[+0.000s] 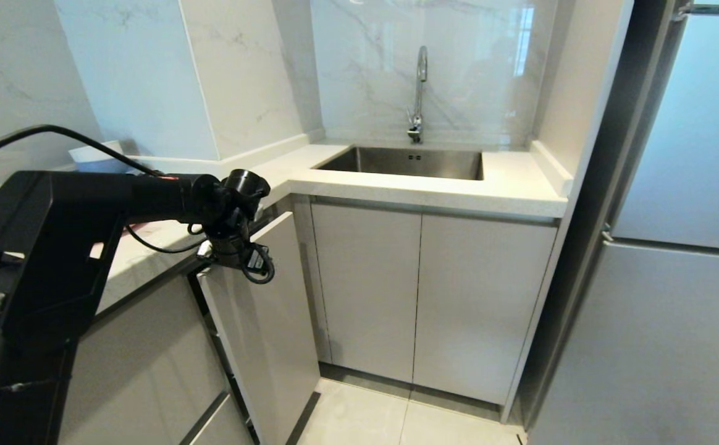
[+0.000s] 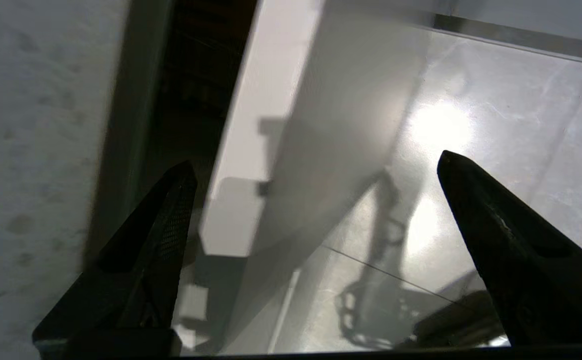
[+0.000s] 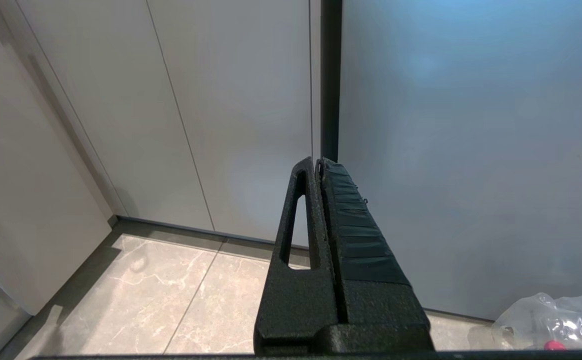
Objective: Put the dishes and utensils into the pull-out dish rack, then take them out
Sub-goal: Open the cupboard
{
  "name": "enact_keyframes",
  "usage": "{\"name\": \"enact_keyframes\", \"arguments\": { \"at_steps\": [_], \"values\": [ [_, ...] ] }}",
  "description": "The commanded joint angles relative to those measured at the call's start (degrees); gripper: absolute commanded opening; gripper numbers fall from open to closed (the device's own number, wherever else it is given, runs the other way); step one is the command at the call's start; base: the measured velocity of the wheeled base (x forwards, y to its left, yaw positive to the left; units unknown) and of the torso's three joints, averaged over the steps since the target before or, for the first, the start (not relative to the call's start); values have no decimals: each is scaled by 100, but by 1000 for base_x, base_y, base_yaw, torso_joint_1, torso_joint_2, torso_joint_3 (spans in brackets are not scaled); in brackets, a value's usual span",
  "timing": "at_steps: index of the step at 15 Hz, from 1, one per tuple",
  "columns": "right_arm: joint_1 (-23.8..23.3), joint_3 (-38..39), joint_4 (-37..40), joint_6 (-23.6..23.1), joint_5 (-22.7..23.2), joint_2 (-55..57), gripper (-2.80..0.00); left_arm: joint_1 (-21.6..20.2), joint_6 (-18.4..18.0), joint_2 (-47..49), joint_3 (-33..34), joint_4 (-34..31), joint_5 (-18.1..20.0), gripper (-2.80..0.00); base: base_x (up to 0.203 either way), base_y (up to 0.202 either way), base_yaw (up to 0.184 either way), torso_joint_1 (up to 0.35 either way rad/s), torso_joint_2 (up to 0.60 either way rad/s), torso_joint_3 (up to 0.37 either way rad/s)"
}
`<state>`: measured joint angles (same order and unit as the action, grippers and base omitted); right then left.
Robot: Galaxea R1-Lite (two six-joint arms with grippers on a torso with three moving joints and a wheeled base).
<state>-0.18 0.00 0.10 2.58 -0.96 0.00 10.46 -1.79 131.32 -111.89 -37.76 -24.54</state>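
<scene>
Two hands, one at the rack's front panel

One left hand hangs with fingers spread apart and empty, just above the top edge of the pull-out dish rack, whose one pale grey panel stands ajar under the worktop. One right hand, fingers pressed together, points at cupboard doors. Farther back sits one sink.

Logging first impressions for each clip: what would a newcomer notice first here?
The black left arm reaching across the head view's left, its open left gripper hanging at the top edge of a partly pulled-out narrow front panel. Behind, a steel sink with a tall faucet sits in the white counter.
</scene>
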Motion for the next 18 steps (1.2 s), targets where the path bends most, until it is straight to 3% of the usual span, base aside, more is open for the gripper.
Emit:
{"name": "enact_keyframes", "arguments": {
  "at_steps": [1,9,18],
  "values": [
    [1,9,-1,5,0,0,-280,70,83,-10,0,-86,108,0,0,0,0,0,0,0],
    [1,9,-1,5,0,0,-280,317,452,-39,2,-258,264,0,0,0,0,0,0,0],
    [1,9,-1,5,0,0,-280,989,1000,-207,9,-266,266,0,0,0,0,0,0,0]
  ]
}}
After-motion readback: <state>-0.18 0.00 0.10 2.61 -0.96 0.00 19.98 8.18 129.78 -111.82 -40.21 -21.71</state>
